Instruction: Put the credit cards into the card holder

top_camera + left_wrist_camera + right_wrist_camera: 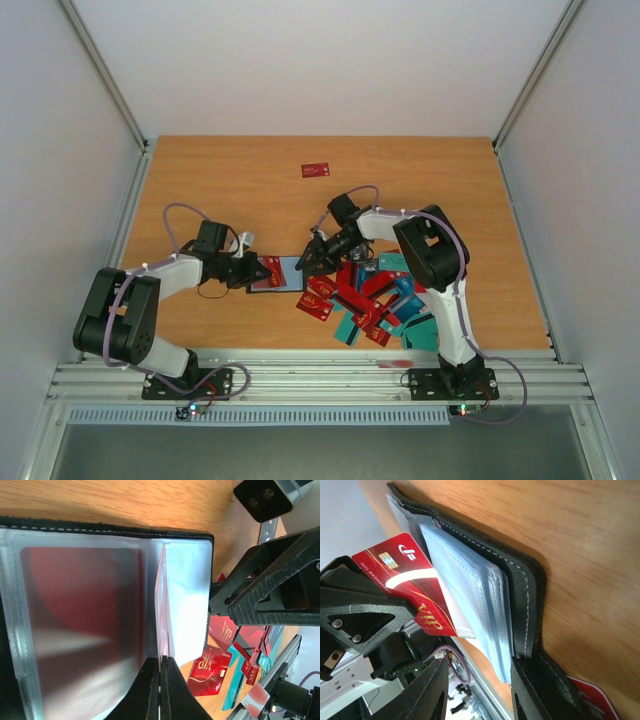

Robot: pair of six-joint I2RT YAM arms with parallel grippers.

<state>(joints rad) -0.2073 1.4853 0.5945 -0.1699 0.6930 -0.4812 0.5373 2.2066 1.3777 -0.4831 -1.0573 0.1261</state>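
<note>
The black card holder (278, 275) lies open on the table, its clear sleeves fanned out (470, 580). One sleeve holds a red card (75, 605). My left gripper (161, 672) is shut on a red VIP card (412, 580), seen edge-on in the left wrist view (161, 605). The card's far end sits in among the sleeves. My right gripper (480, 690) is open, and its jaws straddle the holder's edge, one finger (540, 690) against the black cover (525, 590). From above, the grippers sit at the holder's left (258, 272) and right (308, 264) sides.
A heap of red and teal cards (375, 295) lies just right of the holder, under the right arm. One red card (315, 170) lies alone at the back of the wooden table. Metal rails run along the near edge (300, 365).
</note>
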